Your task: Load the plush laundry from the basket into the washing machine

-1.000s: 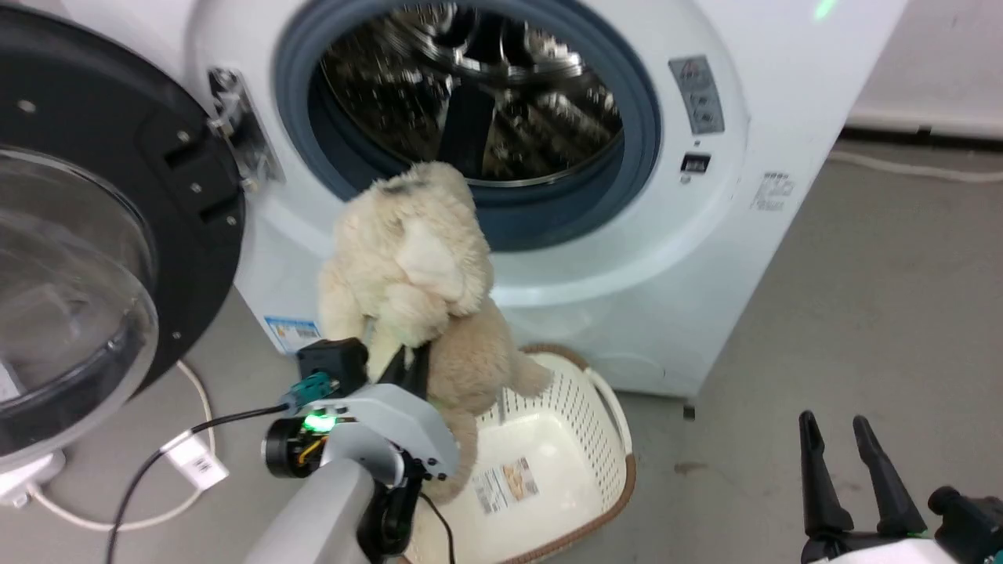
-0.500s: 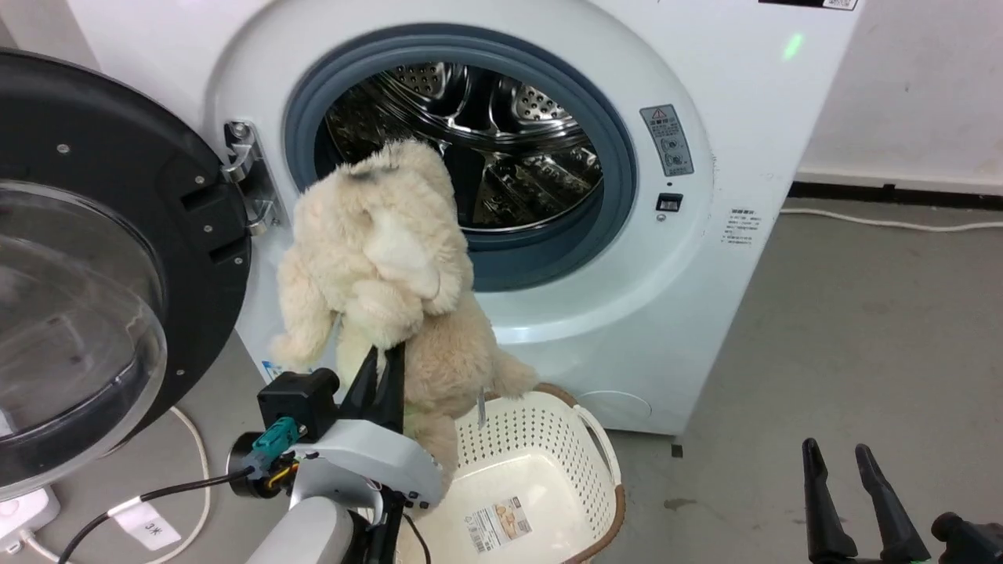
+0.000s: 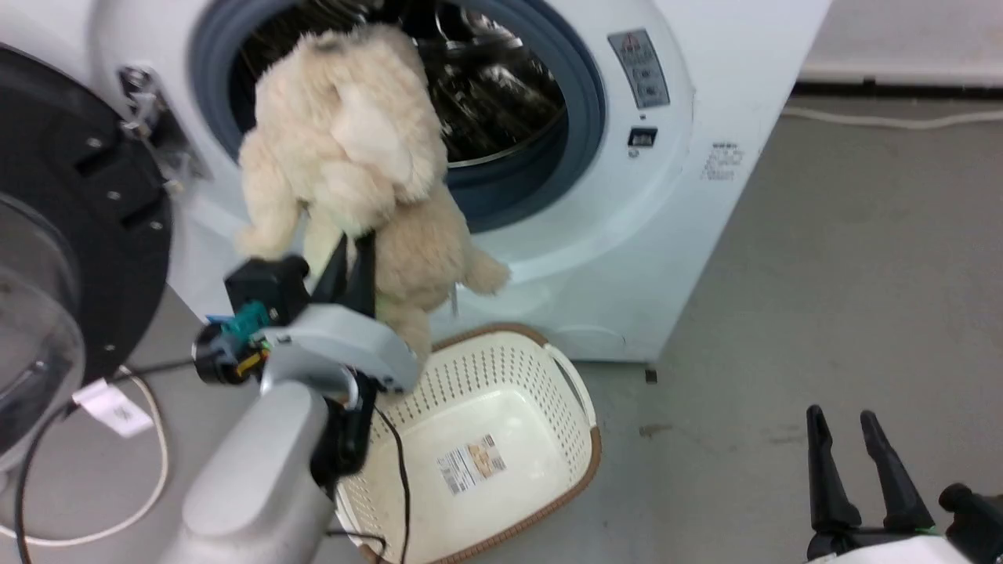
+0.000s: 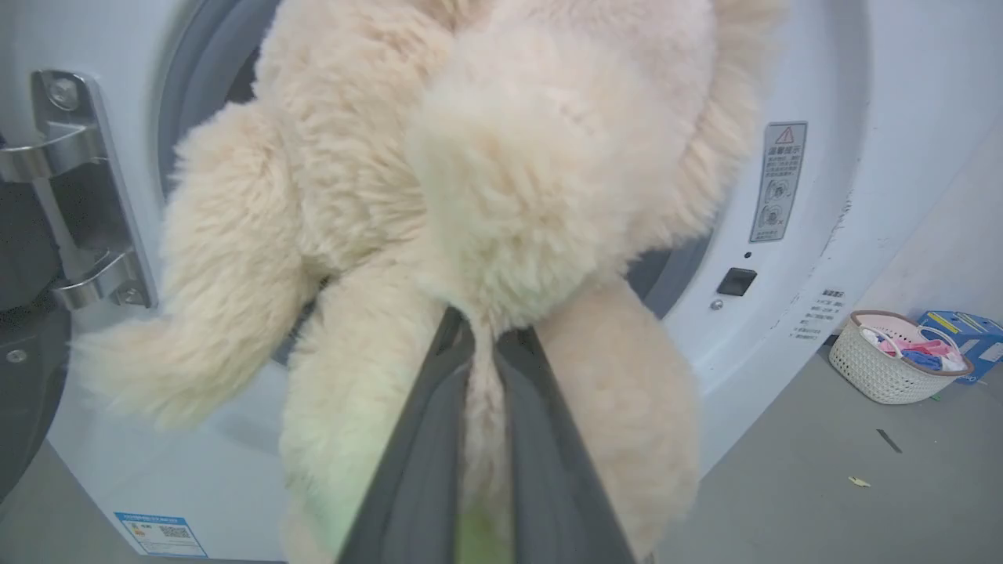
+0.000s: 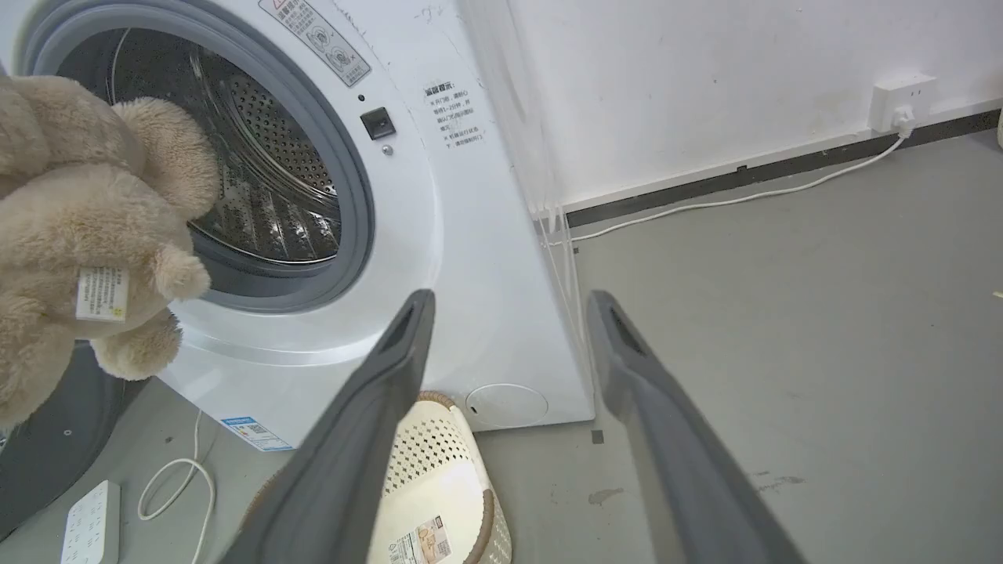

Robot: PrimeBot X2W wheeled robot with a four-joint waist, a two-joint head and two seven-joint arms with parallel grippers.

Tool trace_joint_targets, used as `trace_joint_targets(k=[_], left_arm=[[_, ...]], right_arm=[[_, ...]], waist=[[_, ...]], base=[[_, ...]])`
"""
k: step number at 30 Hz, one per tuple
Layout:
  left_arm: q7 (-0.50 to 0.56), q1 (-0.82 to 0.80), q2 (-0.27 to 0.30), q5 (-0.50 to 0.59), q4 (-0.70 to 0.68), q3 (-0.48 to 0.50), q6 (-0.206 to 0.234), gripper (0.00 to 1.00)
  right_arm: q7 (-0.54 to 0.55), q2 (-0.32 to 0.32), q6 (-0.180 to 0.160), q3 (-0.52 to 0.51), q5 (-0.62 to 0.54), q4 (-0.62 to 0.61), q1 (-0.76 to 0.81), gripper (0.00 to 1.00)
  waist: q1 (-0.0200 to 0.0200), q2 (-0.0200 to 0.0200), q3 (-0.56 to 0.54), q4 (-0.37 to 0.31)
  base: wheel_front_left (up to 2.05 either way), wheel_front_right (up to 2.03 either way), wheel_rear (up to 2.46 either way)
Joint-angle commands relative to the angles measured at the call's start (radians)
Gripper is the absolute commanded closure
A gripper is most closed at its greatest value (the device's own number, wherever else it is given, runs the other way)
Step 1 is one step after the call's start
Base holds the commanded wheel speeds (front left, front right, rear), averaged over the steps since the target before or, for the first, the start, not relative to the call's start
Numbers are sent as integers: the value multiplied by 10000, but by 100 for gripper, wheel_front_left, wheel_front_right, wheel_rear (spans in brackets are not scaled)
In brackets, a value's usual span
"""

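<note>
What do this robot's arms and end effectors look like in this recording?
The left end effector and right end effector each have two long, dark, tapering fingers on a pale grey wrist housing. The left forearm is a smooth, light grey tube. Beside its wrist sit a black boxy module and a teal connector, and a thin black cable loops down from it.

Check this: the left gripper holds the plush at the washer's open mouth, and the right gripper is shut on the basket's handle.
Wrong in one part. The right gripper is open and empty, away from the basket, as the head view shows. The left gripper does hold the plush laundry at the washing machine's open mouth.
</note>
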Motion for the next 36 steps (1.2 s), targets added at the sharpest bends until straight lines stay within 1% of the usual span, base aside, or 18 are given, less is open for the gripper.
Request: trace_joint_targets(k=[1,8,16,23,30,36], left_arm=[[-57,-287,91,29,89,53,-87,100],[-66,-1694,278,126,933,212,-376,100],[-147,-3253,196,26,1884,540,-514,100],[-230,-4536,233,4,2577,806,-614,100],[-316,-5690,318,69,3040,1047,-677,100],[-347,-6413,438,149,3255,1162,-725,100]], right_arm=[[-48,-18,8,-23,-20,-61,-178,0],[-96,-18,8,-97,-38,-170,-624,0],[-135,-18,8,-51,-104,-294,-1114,0],[-161,-18,8,38,-129,-460,-1475,0],[-185,-18,8,75,-124,-634,-1651,0],[-199,-18,8,143,-89,-728,-1726,0]], waist=[[-2,0,342,-192],[-2,0,1266,-350],[-2,0,2289,-464],[-2,0,3160,-675],[-2,0,4001,-916],[-2,0,4500,-1080]], base=[[0,0,0],[0,0,0],[0,0,0],[0,0,0],[0,0,0],[0,0,0]])
